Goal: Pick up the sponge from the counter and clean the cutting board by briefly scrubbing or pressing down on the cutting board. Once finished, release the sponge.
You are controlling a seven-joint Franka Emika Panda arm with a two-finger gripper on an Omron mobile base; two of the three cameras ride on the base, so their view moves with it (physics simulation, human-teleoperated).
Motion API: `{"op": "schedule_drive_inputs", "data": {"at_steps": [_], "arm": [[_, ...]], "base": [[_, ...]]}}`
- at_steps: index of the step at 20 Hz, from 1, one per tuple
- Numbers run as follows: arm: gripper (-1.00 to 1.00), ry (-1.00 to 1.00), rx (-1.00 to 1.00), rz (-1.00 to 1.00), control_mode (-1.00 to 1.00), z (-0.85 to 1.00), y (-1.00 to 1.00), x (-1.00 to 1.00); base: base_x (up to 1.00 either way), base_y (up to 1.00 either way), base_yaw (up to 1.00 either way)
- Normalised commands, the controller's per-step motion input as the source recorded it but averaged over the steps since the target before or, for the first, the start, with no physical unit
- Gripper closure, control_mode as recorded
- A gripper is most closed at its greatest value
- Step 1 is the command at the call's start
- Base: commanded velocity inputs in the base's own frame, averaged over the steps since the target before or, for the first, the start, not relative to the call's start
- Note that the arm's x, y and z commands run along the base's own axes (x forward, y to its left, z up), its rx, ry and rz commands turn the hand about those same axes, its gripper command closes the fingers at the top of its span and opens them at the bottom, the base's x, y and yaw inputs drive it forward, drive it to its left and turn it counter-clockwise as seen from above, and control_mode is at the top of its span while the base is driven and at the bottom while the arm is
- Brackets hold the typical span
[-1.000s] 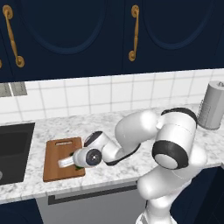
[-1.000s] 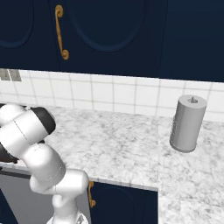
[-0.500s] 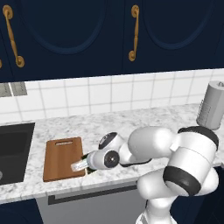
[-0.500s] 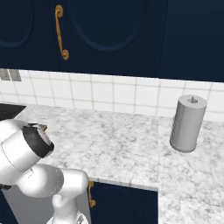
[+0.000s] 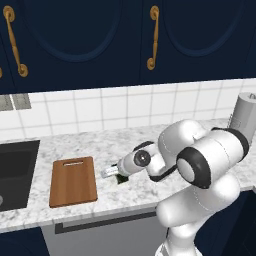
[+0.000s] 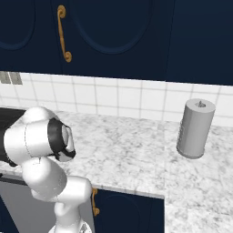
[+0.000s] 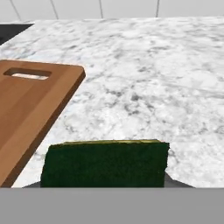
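**Hand view: sponge held between the fingers, board off to the side**

In the hand view I see the sponge (image 7: 105,162) close in at the bottom, dark green face toward the camera with a thin yellow-green line along its top edge. It is held over the counter (image 7: 153,78), just beside the long right edge of the cutting board (image 7: 26,109) and apart from it — a strip of marble shows between them. The board's slot handle sits at its far end, toward the tiled wall.

From the left base view, the gripper (image 5: 111,173) reaches low over the counter's front half, just right of the board, with a dark patch that I take for the sponge at its tip. The jaws hold the sponge.

My worries from here:

- If the jaws do not stay properly around the sponge, a lift would leave it behind or drag it along the marble.
- The sponge is soft — an off-centre pinch could let it twist or slip out on the way away from the board.
- Sweeping sideways too low could catch the board's edge and shove it toward the sink (image 5: 15,172).
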Motion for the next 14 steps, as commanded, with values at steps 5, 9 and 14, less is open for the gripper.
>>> {"op": "schedule_drive_inputs", "data": {"at_steps": [5, 9, 14], "arm": [[-1.00, 0.11, -0.05, 0.01, -1.00, -0.01, -0.45, 0.51], [-1.00, 0.00, -0.03, 0.06, -1.00, 0.00, -0.42, 0.08], [-1.00, 0.06, -0.07, 0.08, -1.00, 0.11, -0.30, 0.35]], "base": [[0.00, 0.00, 0.00], [0.00, 0.00, 0.00], [0.00, 0.00, 0.00]]}}
